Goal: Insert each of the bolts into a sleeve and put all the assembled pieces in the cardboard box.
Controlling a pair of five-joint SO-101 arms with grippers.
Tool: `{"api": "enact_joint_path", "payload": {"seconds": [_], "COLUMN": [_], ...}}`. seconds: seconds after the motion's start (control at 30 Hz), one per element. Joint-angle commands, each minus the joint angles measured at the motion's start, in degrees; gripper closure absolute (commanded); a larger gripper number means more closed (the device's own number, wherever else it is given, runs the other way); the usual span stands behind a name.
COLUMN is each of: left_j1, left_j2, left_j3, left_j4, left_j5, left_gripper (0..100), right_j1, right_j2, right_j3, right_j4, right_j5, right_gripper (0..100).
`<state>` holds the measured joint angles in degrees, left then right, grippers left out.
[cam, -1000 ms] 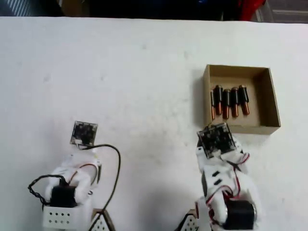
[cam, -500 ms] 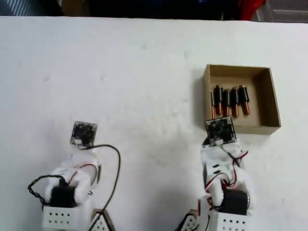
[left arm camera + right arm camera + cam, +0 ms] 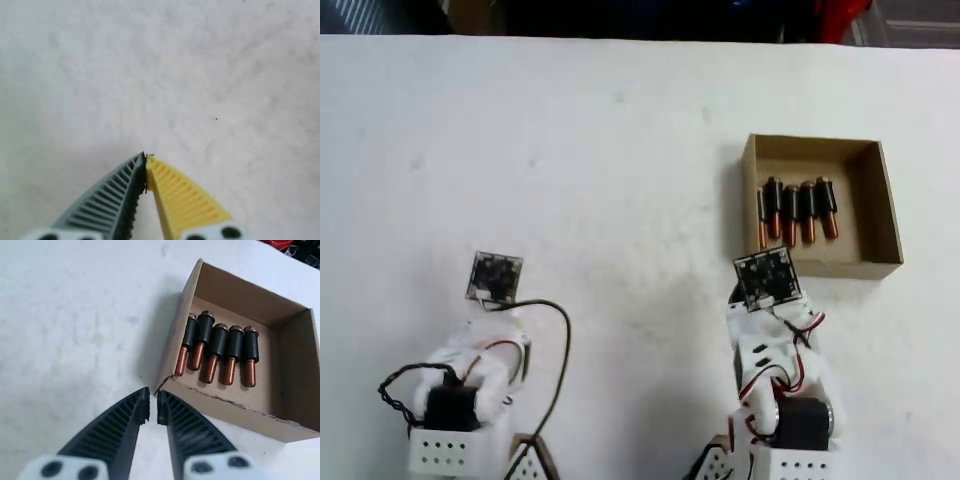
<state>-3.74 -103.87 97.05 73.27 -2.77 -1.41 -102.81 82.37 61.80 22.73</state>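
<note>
The cardboard box (image 3: 883, 205) stands open on the white table at the right. Several assembled pieces (image 3: 795, 212), copper bolts in black sleeves, lie side by side inside it (image 3: 218, 352). My right gripper (image 3: 152, 402) hovers over the table just short of the box's near corner (image 3: 235, 410), its black fingers shut with nothing between them. The right arm (image 3: 775, 370) sits in front of the box. My left gripper (image 3: 145, 159), one grey and one yellow finger, is shut and empty over bare table. The left arm (image 3: 470, 375) rests at the front left.
The table (image 3: 570, 150) is a plain white surface with faint marks. A black cable (image 3: 560, 350) loops beside the left arm. Dark clutter lies beyond the table's far edge.
The right arm's wrist has turned and shifted slightly in front of the box. The left arm has not moved, and the pieces in the box lie as before.
</note>
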Motion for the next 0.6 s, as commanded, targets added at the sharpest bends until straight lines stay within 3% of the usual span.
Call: {"api": "enact_joint_path", "payload": {"seconds": [0.0, 0.27, 0.57], "left_j1": [0.5, 0.5, 0.5], "left_j2": [-0.4, -0.4, -0.4], "left_j3": [-0.1, -0.1, -0.1], "left_j4": [0.4, 0.4, 0.4], "left_j5": [-0.2, -0.3, -0.5], "left_gripper": [98, 98, 98], "right_j1": [-0.4, -3.5, -3.0], "right_j2": [-0.4, -0.5, -0.5], "right_j3": [-4.9, -6.9, 6.8], "right_j4": [1.1, 4.9, -1.0], "right_j5": [-0.5, -0.5, -0.5], "right_gripper": [98.1, 98.1, 98.1]}}
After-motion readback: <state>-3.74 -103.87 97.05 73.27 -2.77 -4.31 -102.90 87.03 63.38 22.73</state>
